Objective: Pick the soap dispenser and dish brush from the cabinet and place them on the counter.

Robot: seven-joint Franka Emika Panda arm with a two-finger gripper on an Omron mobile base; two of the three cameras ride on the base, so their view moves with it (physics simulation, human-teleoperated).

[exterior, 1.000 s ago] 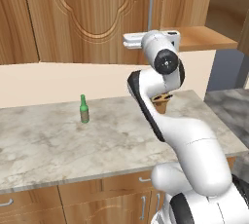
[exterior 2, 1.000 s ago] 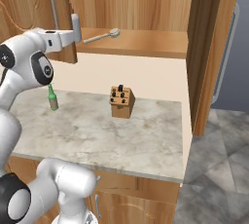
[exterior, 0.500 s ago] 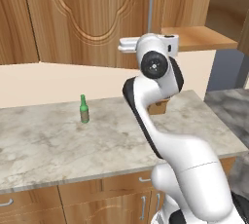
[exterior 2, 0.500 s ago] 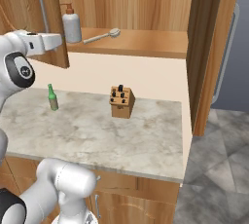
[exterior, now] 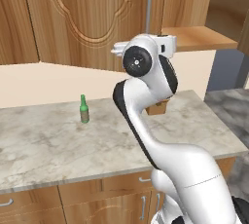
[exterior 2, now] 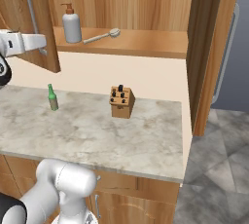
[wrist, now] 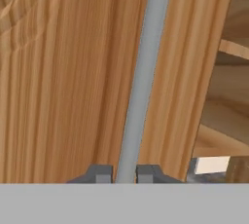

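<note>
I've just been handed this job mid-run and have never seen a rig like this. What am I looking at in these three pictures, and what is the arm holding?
The machine is a white robot arm on a driving base, in a rendered kitchen. Two pictures come from cameras on the base, behind the arm to its left and right. The third looks along the tool itself.

In the hand view the tool is shut on the silver bar handle of the cabinet door, which stands swung open.

In the right base view, the cabinet shelf carries the soap dispenser and the dish brush lying beside it. Neither has been picked yet.

On the counter stand a green bottle and a wooden knife block.
</note>
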